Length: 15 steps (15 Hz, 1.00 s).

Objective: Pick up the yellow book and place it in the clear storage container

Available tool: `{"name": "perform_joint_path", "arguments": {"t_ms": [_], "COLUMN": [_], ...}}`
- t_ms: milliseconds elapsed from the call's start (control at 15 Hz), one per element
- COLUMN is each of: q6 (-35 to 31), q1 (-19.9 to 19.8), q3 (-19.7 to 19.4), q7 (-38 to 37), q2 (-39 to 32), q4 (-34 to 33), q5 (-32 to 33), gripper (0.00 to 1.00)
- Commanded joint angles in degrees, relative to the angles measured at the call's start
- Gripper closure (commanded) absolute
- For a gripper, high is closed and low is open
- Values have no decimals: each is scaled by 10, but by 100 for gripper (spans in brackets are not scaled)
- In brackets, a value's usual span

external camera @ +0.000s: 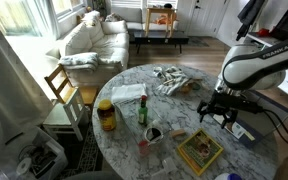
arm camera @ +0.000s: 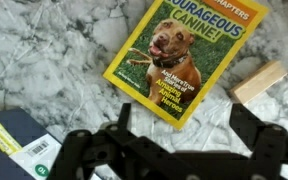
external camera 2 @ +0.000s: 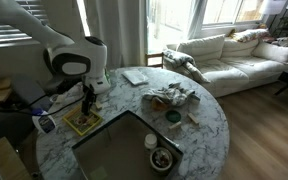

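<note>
The yellow book [arm camera: 179,55] lies flat on the marble table, its cover showing a dog on green. It also shows in both exterior views [external camera: 199,150] [external camera 2: 82,122]. My gripper [arm camera: 184,125] is open and empty, hovering well above the table by the book's near corner, with a finger on each side of that corner. It shows in both exterior views [external camera: 216,108] [external camera 2: 86,100] close to the book. The clear storage container [external camera 2: 104,130] sits on the table beside the book; a cup and a bowl show through it.
A small wooden block [arm camera: 258,80] lies next to the book. A dark item with a barcode label [arm camera: 24,150] lies on the other side. A yellow-lidded jar [external camera: 106,115], a green bottle [external camera: 142,110], white papers [external camera: 129,93] and a crumpled pile [external camera: 169,80] stand further off.
</note>
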State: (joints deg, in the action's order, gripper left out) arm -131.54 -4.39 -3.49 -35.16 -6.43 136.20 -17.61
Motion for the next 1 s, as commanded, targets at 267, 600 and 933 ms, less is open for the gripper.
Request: {"name": "perform_joint_path", "arguments": {"t_ms": [267,600,933], "q6": [104,133,133], "q1": [-24,-6,7], "q3": [0,-2,1], "q7": [78,81,76], "q2": [-128,-180,-209], "q4": [-100,-140,-155], "q5": [-158,-148,-140], "gripper": [0,0,0]}}
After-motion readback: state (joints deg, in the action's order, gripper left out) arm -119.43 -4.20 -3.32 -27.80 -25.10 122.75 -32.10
